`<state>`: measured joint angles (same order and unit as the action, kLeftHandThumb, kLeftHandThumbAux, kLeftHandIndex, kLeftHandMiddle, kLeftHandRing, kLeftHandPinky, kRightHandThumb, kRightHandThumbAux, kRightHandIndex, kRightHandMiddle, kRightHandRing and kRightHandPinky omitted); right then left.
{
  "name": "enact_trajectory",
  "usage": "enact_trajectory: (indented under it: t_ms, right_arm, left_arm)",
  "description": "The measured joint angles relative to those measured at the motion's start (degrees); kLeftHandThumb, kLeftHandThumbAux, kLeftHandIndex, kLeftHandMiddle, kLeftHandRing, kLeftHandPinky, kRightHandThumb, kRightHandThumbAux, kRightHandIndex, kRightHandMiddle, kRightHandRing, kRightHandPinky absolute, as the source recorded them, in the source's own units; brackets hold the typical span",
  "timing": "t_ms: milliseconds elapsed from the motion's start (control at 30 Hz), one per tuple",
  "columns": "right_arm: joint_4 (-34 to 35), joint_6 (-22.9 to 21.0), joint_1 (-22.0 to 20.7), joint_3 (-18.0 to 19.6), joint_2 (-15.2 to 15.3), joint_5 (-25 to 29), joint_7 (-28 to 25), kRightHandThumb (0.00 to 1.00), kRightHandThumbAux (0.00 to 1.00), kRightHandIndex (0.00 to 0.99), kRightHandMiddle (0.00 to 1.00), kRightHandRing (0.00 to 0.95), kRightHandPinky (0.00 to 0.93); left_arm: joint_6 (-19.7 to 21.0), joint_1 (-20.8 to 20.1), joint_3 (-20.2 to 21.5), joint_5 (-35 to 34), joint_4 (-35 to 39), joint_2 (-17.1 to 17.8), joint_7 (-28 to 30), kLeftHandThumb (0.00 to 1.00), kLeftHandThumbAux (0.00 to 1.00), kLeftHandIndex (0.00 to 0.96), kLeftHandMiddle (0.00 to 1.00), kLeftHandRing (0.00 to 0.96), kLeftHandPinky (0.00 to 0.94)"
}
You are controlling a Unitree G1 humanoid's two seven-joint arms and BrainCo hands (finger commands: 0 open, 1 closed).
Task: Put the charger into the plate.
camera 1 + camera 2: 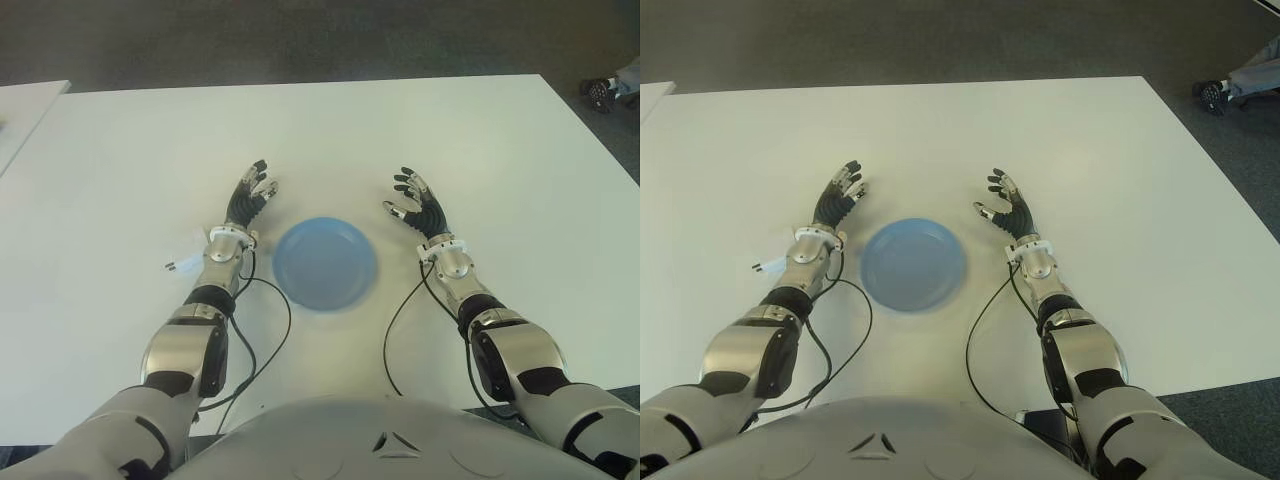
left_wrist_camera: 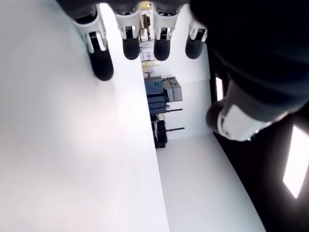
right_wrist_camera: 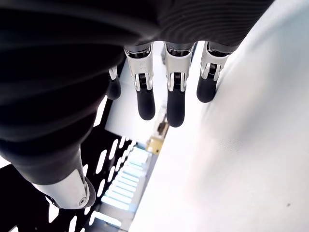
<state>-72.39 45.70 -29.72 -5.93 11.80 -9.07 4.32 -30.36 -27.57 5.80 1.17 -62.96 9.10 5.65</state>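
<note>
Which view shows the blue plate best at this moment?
The left eye view: the whole blue plate sits unobstructed on the white table, between the open left hand and open right hand. The right eye view shows it just as fully. Neither wrist view shows the plate, only the hand, table and room beyond.

Both arms reach forward over the table (image 1: pixel 120 150) from its near edge, forearms angled slightly inward toward each other. The left hand (image 1: pixel 249 196) shows left of the table's middle, its fingers extended and relaxed, pointing toward the far edge and holding nothing. The right hand (image 1: pixel 415 203) shows right of the middle, well apart from the left, its fingers likewise spread and lightly bent, thumb turned inward, nothing in its grasp. Black cables loop from each wrist back toward the near edge.
</note>
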Motion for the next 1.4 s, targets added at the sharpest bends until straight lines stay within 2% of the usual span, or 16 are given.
enact_trajectory:
  t_ms: [200, 400, 633, 833, 1000, 1233, 1400]
  right_arm:
    - [0.01, 0.00, -0.08, 0.15, -0.20, 0.09, 0.00, 0.238, 0.732, 0.000, 0.192, 0.208, 0.172]
    - [0.02, -0.01, -0.14, 0.18, -0.45, 0.09, 0.01, 0.208, 0.704, 0.000, 0.190, 0.208, 0.168]
    - [0.00, -0.01, -0.21, -0.02, -0.79, -0.04, 0.02, 0.184, 0.671, 0.000, 0.190, 0.209, 0.163]
    - [0.00, -0.01, -0.29, -0.30, -1.12, -0.25, 0.11, 0.174, 0.665, 0.000, 0.196, 0.211, 0.159]
    - [0.00, -0.01, -0.40, -0.56, -1.46, -0.52, 0.18, 0.167, 0.664, 0.000, 0.198, 0.211, 0.155]
    - [0.01, -0.01, -0.52, -0.85, -1.87, -0.90, 0.23, 0.157, 0.650, 0.000, 0.201, 0.216, 0.170]
    - [0.01, -0.01, -0.55, -1.02, -1.92, -1.09, 0.45, 0.151, 0.641, 0.000, 0.209, 0.220, 0.157]
  left_arm:
    - [7.12, 2.01, -0.39, 0.06, 9.88, 1.03, 0.36, 0.325, 0.661, 0.017, 0.090, 0.110, 0.165]
    - [13.71, 6.71, -0.93, 0.38, 24.48, 2.59, 0.78, 0.383, 0.645, 0.060, 0.109, 0.129, 0.187]
    - [15.58, 14.04, -2.10, 1.98, 40.86, 4.30, 0.81, 0.436, 0.636, 0.115, 0.159, 0.170, 0.231]
    - [15.10, 20.07, -2.45, 5.08, 50.79, 5.19, 0.35, 0.459, 0.633, 0.160, 0.220, 0.229, 0.278]
    - [13.20, 23.37, -2.44, 9.33, 55.30, 5.96, -2.07, 0.461, 0.614, 0.162, 0.241, 0.252, 0.279]
    - [5.10, 25.04, -2.18, 18.09, 56.37, 9.67, -8.38, 0.388, 0.511, 0.080, 0.185, 0.195, 0.153]
    - [-0.05, 25.08, -1.72, 24.33, 56.17, 13.51, -14.24, 0.333, 0.441, 0.032, 0.105, 0.096, 0.035]
